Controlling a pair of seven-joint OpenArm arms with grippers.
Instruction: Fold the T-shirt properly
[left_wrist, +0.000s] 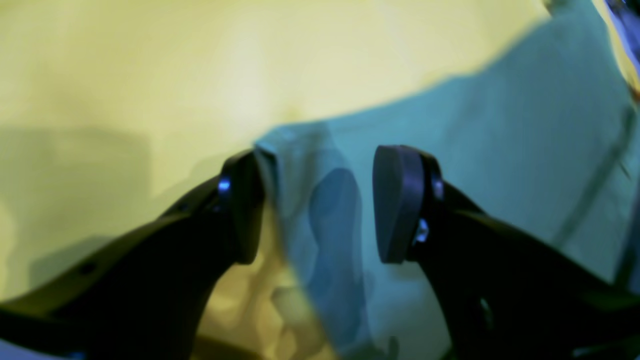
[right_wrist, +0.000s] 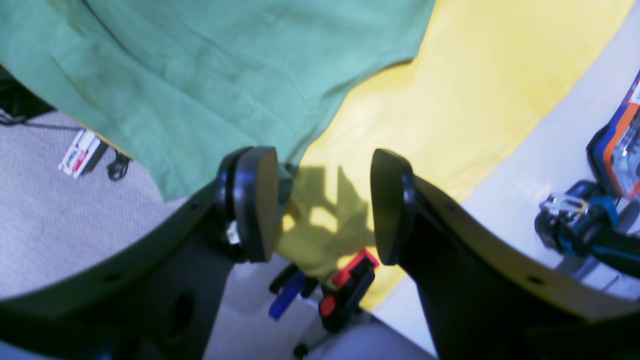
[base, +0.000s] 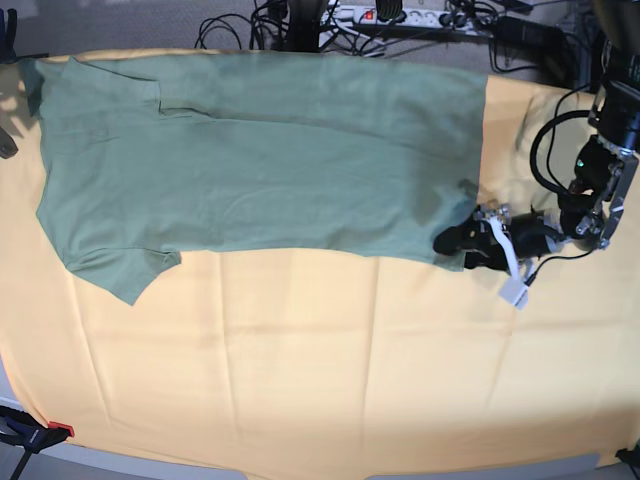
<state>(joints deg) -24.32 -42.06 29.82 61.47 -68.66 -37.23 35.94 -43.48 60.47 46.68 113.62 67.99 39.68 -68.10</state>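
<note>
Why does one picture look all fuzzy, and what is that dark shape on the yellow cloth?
Left wrist view: blurred, so the T-shirt looks smeary and bluish. Right wrist view: sharper; the dark shape on the yellow cloth is a shadow between the right tool's fingers. Base view: evenly lit.

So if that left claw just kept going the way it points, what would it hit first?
Probably the T-shirt: its bottom corner already sits between the open pads of the left claw, with the yellow cloth underneath. Depth is blurry, though.

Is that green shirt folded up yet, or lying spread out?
Mostly spread out: the T-shirt lies flat across the yellow cloth, one sleeve sticking out. Whether it is doubled lengthwise, cannot tell.
</note>
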